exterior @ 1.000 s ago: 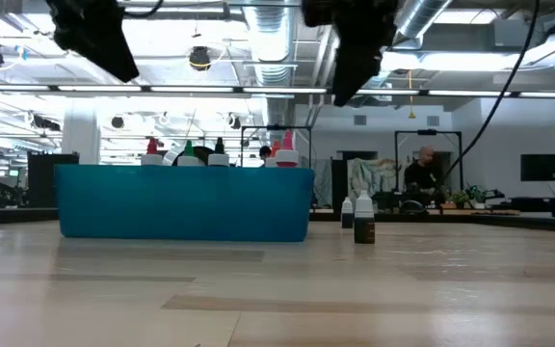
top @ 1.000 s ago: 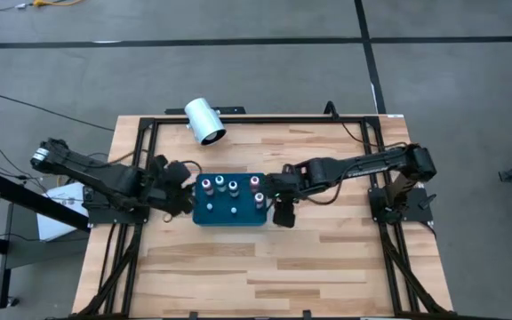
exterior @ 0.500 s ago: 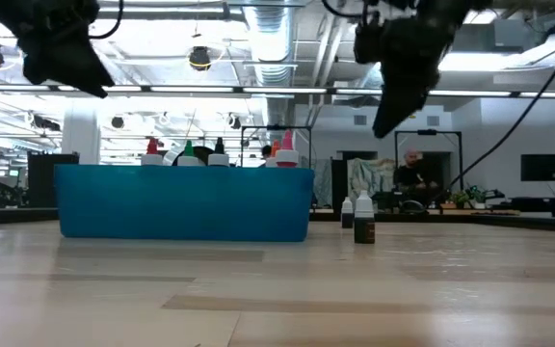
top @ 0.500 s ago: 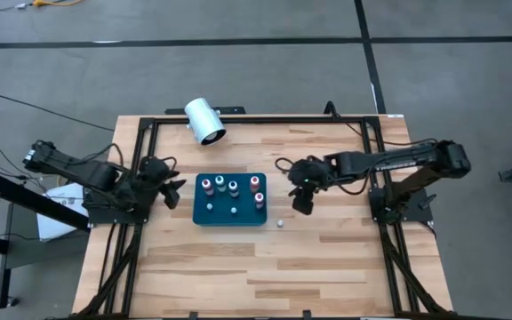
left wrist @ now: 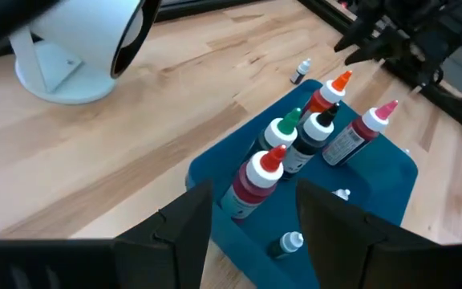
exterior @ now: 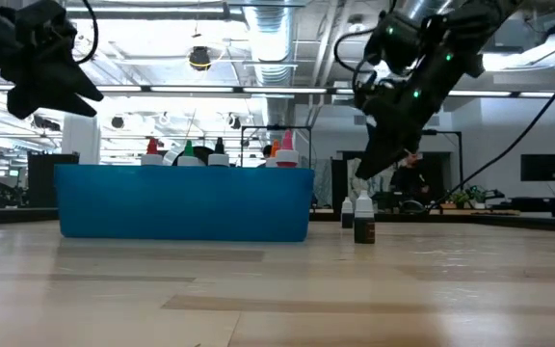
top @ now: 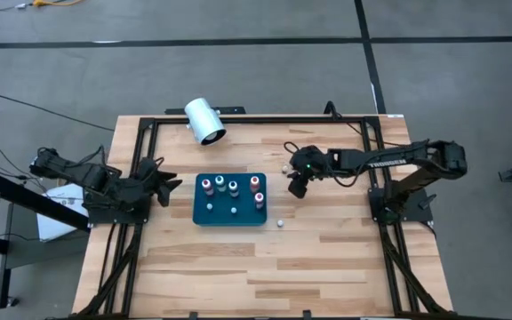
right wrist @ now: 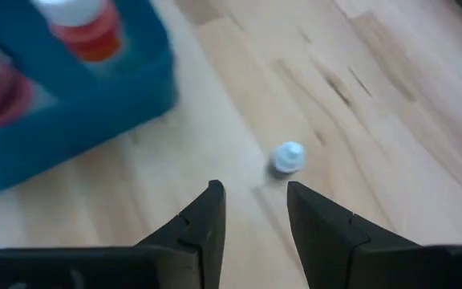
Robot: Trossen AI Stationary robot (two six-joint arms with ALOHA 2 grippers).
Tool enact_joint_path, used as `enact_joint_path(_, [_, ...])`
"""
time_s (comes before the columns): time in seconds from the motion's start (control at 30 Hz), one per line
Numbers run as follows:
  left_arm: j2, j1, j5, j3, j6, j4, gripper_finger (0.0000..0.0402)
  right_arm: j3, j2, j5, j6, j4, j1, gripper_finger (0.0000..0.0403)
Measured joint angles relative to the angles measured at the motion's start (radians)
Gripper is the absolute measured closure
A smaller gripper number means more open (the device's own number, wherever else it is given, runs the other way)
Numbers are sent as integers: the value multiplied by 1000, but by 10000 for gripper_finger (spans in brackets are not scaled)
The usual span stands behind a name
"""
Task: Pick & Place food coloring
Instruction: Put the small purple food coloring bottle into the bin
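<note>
Right gripper [top: 297, 188] hangs empty with its fingers a little apart, above the table right of the teal tray [top: 229, 213]. Most food coloring bottles [left wrist: 311, 138] stand in the tray — two small bottles remain outside, near its corners. Left gripper [top: 169, 185] waits left, fingers apart.

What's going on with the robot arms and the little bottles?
Left gripper open, empty, beside teal tray. Right gripper open, empty, above one of two stray bottles on table. Nothing blocking.
</note>
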State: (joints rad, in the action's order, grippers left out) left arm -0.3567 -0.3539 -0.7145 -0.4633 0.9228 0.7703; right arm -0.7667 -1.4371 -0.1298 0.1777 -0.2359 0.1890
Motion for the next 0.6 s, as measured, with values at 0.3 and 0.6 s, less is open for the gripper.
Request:
enact_joint_path(0.3, [46, 0, -29, 26, 21, 35, 230, 5, -10, 31, -30, 54, 81, 280])
enact_joint_path(0.6, [46, 0, -102, 26, 2, 39, 230, 3, -25, 79, -69, 81, 95, 280])
